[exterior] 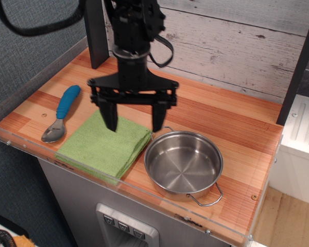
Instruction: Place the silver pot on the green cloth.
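Observation:
The silver pot (pixel 183 164) stands upright and empty on the wooden counter near its front edge, with a wire loop handle at front right and another at back left. Immediately to its left lies the green cloth (pixel 104 145), folded and flat, its right edge almost touching the pot. My black gripper (pixel 135 121) hangs open above the cloth's back right corner and the pot's back left rim, fingers pointing down with nothing between them. One fingertip is over the cloth, the other just behind the pot's rear handle.
A blue-handled metal spoon (pixel 62 112) lies left of the cloth. A clear plastic lip (pixel 144 194) runs along the counter's front and right edges. A dark post (pixel 97 31) stands at the back left, before the whitewashed plank wall.

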`<state>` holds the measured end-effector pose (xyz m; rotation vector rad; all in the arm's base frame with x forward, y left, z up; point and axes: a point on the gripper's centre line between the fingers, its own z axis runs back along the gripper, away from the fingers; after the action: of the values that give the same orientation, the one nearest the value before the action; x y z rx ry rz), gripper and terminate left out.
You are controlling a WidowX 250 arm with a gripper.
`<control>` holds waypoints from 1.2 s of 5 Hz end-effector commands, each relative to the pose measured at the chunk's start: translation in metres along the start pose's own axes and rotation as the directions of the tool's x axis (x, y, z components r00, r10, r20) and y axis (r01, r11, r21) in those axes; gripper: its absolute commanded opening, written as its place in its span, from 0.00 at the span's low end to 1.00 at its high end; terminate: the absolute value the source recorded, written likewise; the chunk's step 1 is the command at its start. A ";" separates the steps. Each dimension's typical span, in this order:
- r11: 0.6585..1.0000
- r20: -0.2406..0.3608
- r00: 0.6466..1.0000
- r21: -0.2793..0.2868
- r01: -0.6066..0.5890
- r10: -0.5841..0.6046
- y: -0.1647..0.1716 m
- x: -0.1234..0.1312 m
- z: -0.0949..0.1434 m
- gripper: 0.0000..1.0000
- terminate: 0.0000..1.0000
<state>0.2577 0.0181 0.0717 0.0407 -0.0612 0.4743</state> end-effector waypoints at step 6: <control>0.999 -0.103 0.993 0.007 0.051 -0.050 -0.022 -0.015 -0.053 1.00 0.00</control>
<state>0.2498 -0.0051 0.0092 0.0347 0.0741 0.4189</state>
